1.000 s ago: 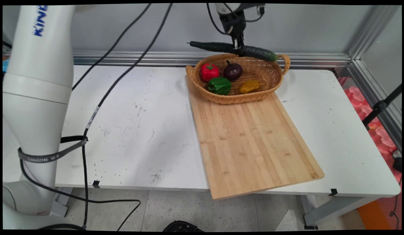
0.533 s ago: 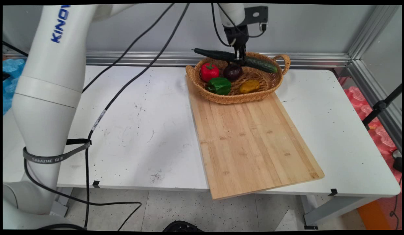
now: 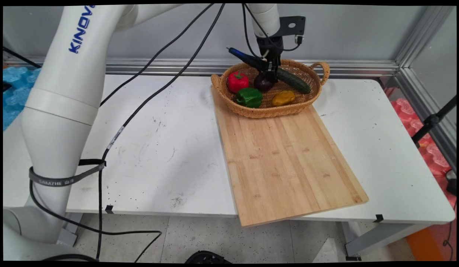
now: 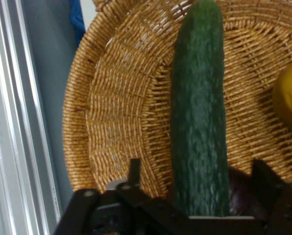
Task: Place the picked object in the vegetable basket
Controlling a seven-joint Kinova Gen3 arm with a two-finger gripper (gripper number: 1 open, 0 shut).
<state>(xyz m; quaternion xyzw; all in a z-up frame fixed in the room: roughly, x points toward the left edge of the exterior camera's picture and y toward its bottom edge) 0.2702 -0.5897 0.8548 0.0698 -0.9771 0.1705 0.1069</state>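
My gripper (image 3: pixel 272 70) is shut on a long dark green cucumber (image 3: pixel 294 79) over the back of a woven basket (image 3: pixel 251 113). The cucumber tilts, its right end down inside the basket and its left end up past the rim. In the hand view the cucumber (image 4: pixel 200 122) runs straight up from between the fingers, with the gripper (image 4: pixel 200 215) low over the basket's weave (image 4: pixel 111 122). A purple onion (image 3: pixel 262 83) lies just under the gripper. A red pepper (image 3: pixel 238 81), a green pepper (image 3: pixel 249 97) and a yellow vegetable (image 3: pixel 283 98) also lie in the basket.
The basket stands on the far end of a wooden cutting board (image 3: pixel 288 159) that reaches past the table's near edge. Black cables (image 3: pixel 140 100) hang across the left of the table. An aluminium rail (image 3: pixel 158 66) runs along the wall.
The gripper has come down with the cucumber, from above the basket's back rim into it. The cucumber has tipped, right end lower, and now partly hides the onion.
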